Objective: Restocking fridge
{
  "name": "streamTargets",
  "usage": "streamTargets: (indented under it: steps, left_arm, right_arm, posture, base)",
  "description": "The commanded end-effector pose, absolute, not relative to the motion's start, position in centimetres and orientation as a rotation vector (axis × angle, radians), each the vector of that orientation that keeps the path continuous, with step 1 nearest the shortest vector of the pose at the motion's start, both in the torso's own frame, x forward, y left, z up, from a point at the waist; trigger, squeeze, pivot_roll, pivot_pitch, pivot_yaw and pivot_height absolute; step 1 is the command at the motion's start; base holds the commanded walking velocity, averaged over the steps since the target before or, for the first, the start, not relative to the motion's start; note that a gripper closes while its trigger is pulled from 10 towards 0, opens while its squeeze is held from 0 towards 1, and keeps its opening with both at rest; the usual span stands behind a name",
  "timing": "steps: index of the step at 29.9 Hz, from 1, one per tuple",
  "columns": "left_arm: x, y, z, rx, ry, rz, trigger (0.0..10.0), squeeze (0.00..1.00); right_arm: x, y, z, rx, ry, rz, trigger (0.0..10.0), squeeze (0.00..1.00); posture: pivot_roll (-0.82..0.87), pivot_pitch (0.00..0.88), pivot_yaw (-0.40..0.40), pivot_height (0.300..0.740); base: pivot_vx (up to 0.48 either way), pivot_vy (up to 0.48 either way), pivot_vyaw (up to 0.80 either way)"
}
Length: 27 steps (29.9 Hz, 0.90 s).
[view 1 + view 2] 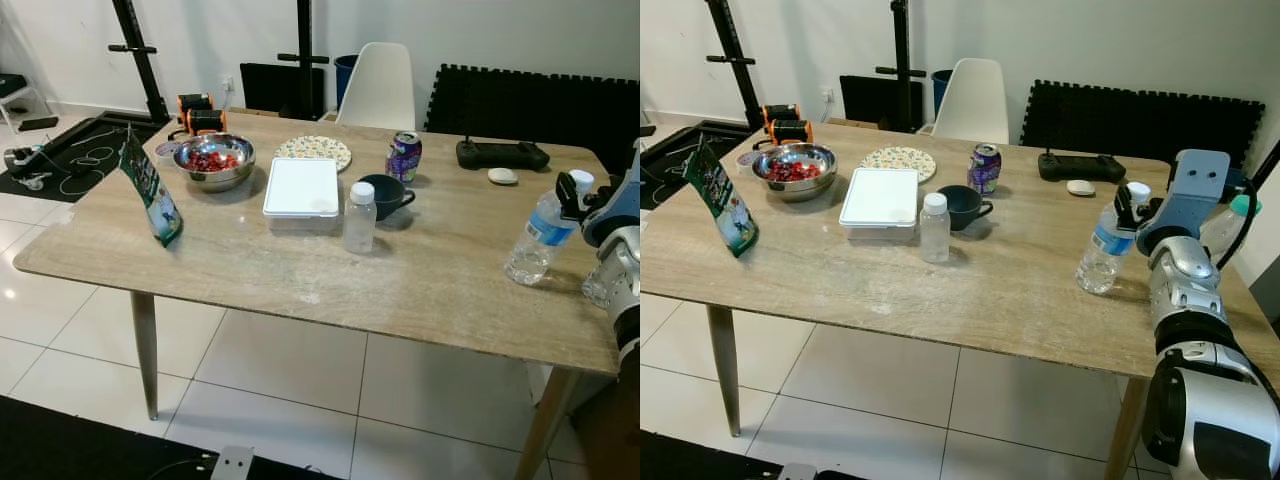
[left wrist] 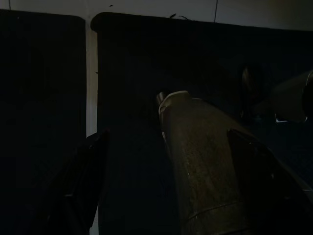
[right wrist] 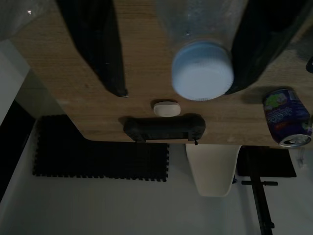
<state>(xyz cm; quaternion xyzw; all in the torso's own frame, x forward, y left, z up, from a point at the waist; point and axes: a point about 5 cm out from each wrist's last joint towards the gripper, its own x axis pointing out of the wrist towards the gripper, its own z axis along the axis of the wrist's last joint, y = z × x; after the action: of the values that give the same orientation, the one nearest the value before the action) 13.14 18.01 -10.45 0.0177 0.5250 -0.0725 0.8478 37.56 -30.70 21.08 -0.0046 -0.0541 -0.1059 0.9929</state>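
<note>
A clear water bottle (image 1: 538,238) with a blue label and white cap stands near the right end of the wooden table (image 1: 250,260). My right gripper (image 1: 1128,206) is open at the bottle's neck. In the right wrist view the cap (image 3: 201,73) sits between the two black fingers (image 3: 100,54), close against one of them. A small white-capped bottle (image 1: 359,218), a purple soda can (image 1: 404,156) and a white lidded box (image 1: 301,187) stand mid-table. My left gripper (image 2: 171,196) hangs in the dark, fingers apart.
Left on the table are a steel bowl (image 1: 214,160) of red pieces, a patterned plate (image 1: 314,152) and a green pouch (image 1: 152,190). A dark cup (image 1: 385,195) is by the small bottle. A black controller (image 1: 502,154) and a white chair (image 1: 380,88) are at the far side.
</note>
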Motion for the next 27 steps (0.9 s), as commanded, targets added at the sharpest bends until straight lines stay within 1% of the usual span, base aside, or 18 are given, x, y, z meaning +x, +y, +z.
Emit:
streamTargets:
  steps: [1,13,16,17,20,21,22,23,24,25,26,27]
  left_arm:
    - [12.0,17.9,-10.8,0.042,1.152,-0.177,10.0,0.00]
    - [12.4,17.5,-10.8,0.038,1.142,-0.182,10.0,0.00]
    - [12.5,17.5,-10.7,0.036,1.140,-0.176,10.0,0.00]
    - [12.6,17.6,-10.7,0.027,1.135,-0.161,10.0,0.00]
    - [12.6,17.6,-10.7,0.024,1.134,-0.157,10.0,0.00]
    - [12.7,17.7,-10.7,0.016,1.130,-0.146,10.0,0.00]
    - [12.7,17.8,-10.7,0.012,1.129,-0.139,10.0,0.00]
    - [12.7,17.8,-10.7,0.012,1.129,-0.139,10.0,0.00]
    - [12.7,17.9,-10.6,0.010,1.130,-0.133,10.0,0.00]
    - [12.7,17.9,-10.6,0.010,1.130,-0.133,10.0,0.00]
    - [12.6,18.1,-10.6,0.007,1.132,-0.127,10.0,0.00]
    - [12.7,18.2,-10.6,0.005,1.132,-0.125,10.0,0.00]
  right_arm:
    - [37.4,-30.8,20.6,0.009,-0.104,-0.215,0.0,0.00]
    - [37.3,-31.0,20.4,0.050,-0.109,-0.207,0.0,0.00]
    - [37.3,-31.0,20.8,0.069,-0.137,-0.186,0.0,0.00]
    - [37.3,-30.6,21.4,0.104,-0.190,-0.117,0.0,0.00]
    - [37.3,-30.5,21.6,0.111,-0.211,-0.088,0.0,0.00]
    - [37.3,-30.2,21.9,0.130,-0.247,-0.033,0.0,0.00]
    - [37.1,-29.7,22.4,0.162,-0.303,0.078,0.0,0.00]
    - [37.1,-29.7,22.4,0.162,-0.303,0.078,0.0,0.00]
    - [36.5,-28.8,22.8,0.176,-0.365,0.234,0.0,0.00]
    - [36.5,-28.8,22.8,0.176,-0.365,0.234,0.0,0.00]
    - [35.3,-27.6,23.2,0.175,-0.442,0.448,0.0,0.00]
    - [34.4,-27.3,23.2,0.168,-0.455,0.537,0.0,0.00]
  posture:
    - [-0.04,0.000,-0.044,0.740]
    - [-0.04,0.000,-0.049,0.740]
    - [-0.04,0.000,-0.049,0.740]
    - [-0.04,0.000,-0.056,0.740]
    - [-0.04,0.000,-0.057,0.740]
    - [-0.04,0.000,-0.060,0.740]
    - [-0.04,0.000,-0.064,0.740]
    - [-0.04,0.000,-0.064,0.740]
    - [-0.04,0.000,-0.062,0.740]
    - [-0.04,0.000,-0.062,0.740]
    - [-0.04,0.000,-0.061,0.740]
    - [-0.04,0.000,-0.063,0.740]
  base:
    - [0.000,0.000,0.00]
    - [0.000,0.000,0.00]
    - [0.000,0.000,0.00]
    - [0.000,0.000,0.00]
    - [0.000,0.000,0.00]
    - [0.000,0.000,0.00]
    - [0.000,0.000,0.00]
    - [0.000,0.000,0.00]
    - [0.000,0.000,0.00]
    - [0.000,0.000,0.00]
    - [0.000,0.000,0.00]
    - [0.000,0.000,0.00]
